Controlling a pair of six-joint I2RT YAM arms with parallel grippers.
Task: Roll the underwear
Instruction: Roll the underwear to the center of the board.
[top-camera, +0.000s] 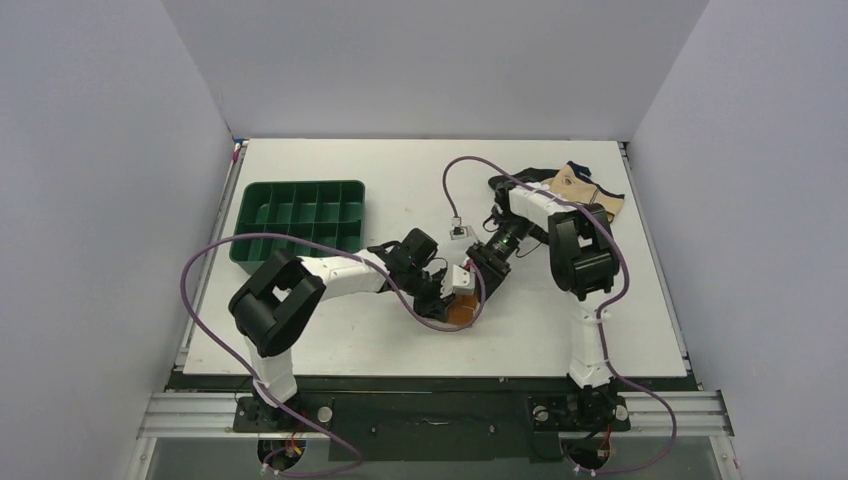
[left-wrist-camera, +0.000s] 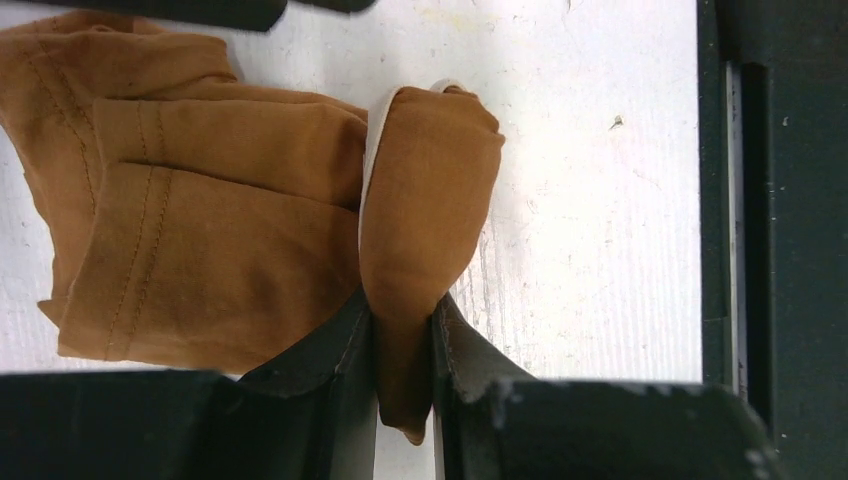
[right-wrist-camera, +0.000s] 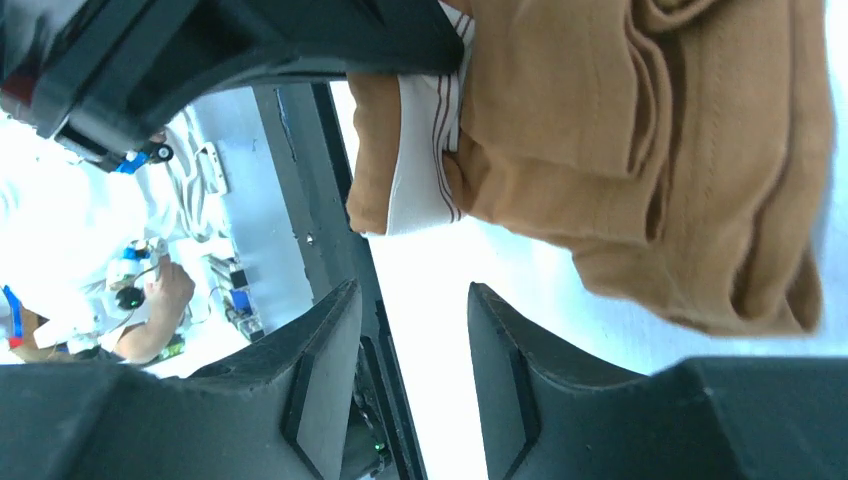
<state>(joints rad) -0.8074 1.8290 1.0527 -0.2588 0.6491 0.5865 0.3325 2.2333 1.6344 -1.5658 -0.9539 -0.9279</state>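
Toward the near edge of the counter (top-camera: 340, 345), a little right of its middle, the underwear (top-camera: 463, 313) lies where your two claws meet. From the top view only a small rust-brown patch of it shows; the rest is covered by the left claw (top-camera: 443, 293) and the right claw (top-camera: 470, 283), so its shape cannot be read there.

In the left wrist view the underwear (left-wrist-camera: 220, 230) is bunched in folds, cut off at the left edge, and a sliver of pale waistband (left-wrist-camera: 368, 170) shows beside one fold. Your left claw (left-wrist-camera: 403, 345) is clamped on that fold: the dark fingers (left-wrist-camera: 335, 350) stand nearly together, with the brown cloth pinched between them and a tip of it hanging past them.

In the right wrist view the underwear (right-wrist-camera: 650, 150) lies beyond the fingertips, its cream waistband (right-wrist-camera: 420, 160) carrying thin dark stripes. Your right claw (right-wrist-camera: 410, 330) stands apart, with bare counter in the gap, gripping nothing. A dark, blurred part overlaps the cloth at the top left; the area beyond the counter edge is washed out.

The green tray (top-camera: 300, 215) sits toward the far left corner; a beige garment (top-camera: 588, 190), partly hidden by the right arm, lies at the far right corner.
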